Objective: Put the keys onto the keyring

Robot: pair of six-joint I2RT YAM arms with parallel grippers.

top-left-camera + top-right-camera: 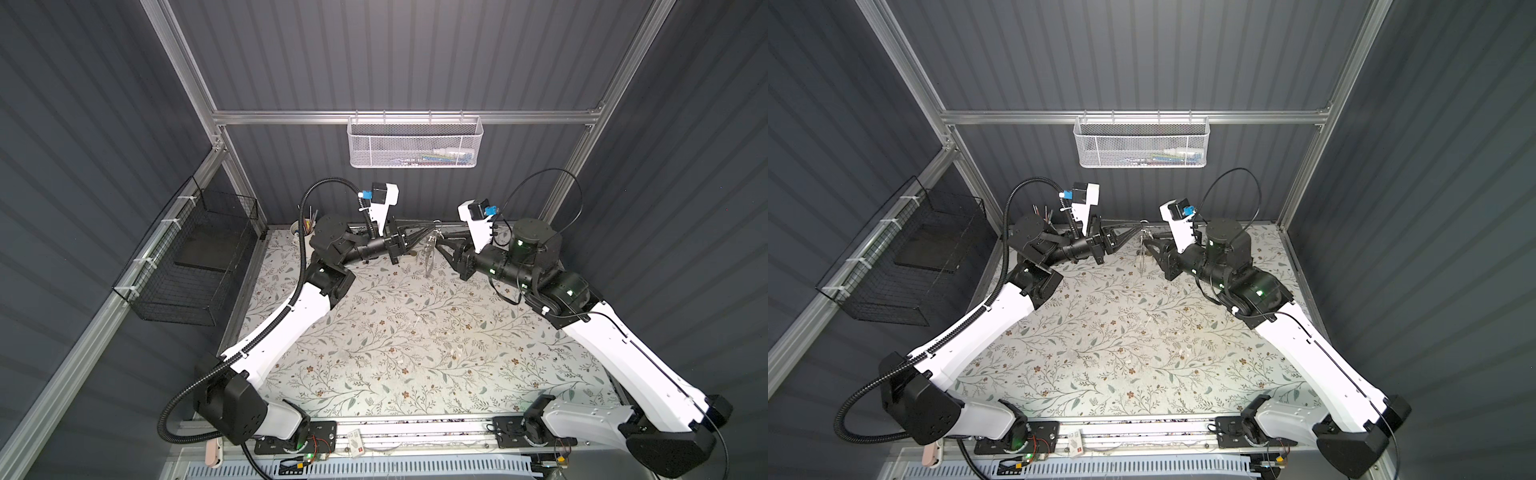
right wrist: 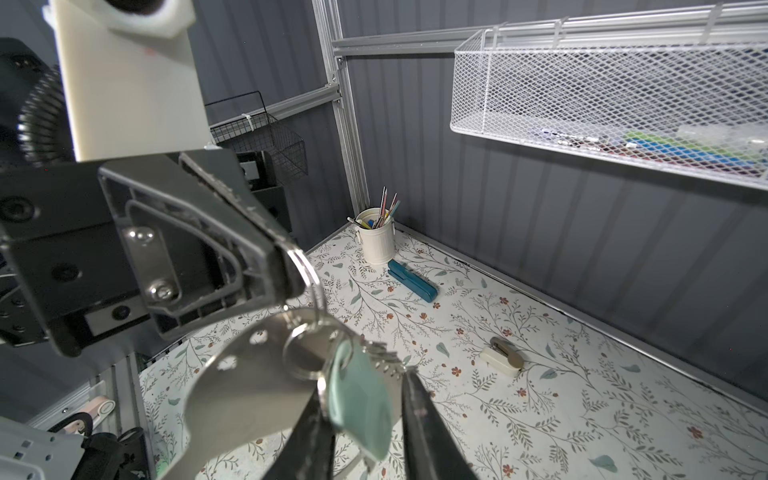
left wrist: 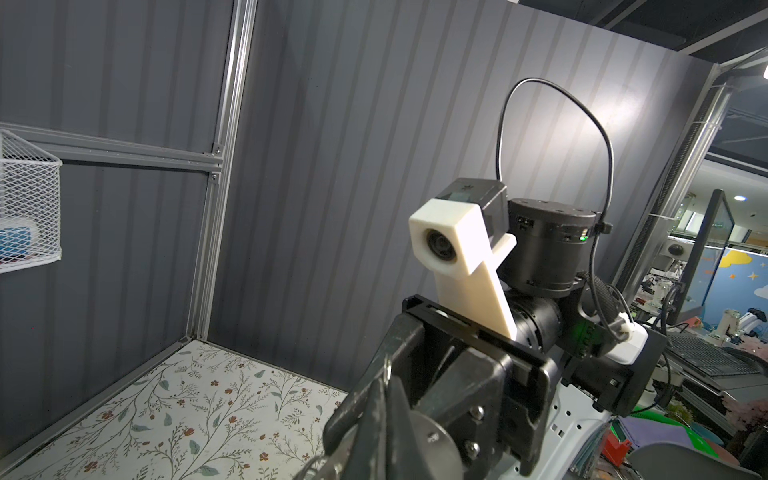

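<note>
Both grippers meet in the air near the back wall. My left gripper [image 1: 432, 230] [image 3: 386, 399] is shut on a silver wire ring [image 2: 305, 266] of the keyring. The keyring's flat grey fob [image 2: 241, 386] hangs below that ring and shows in both top views [image 1: 429, 257] [image 1: 1142, 257]. The keys, a toothed key [image 2: 384, 355] with a mint-green oval tag [image 2: 361, 411], hang on another ring at the fob. My right gripper [image 2: 365, 382] [image 1: 439, 241] straddles the tag. One finger [image 2: 311, 432] is against the tag, and a slim gap shows at the other finger [image 2: 419, 424].
On the floral table by the back wall stand a white pen cup [image 2: 376, 245], a teal oblong case [image 2: 412, 281] and a tan-and-white lump [image 2: 503, 357]. A white mesh basket [image 1: 415, 143] hangs on the back rail. A black wire basket [image 1: 195, 266] hangs on the left wall.
</note>
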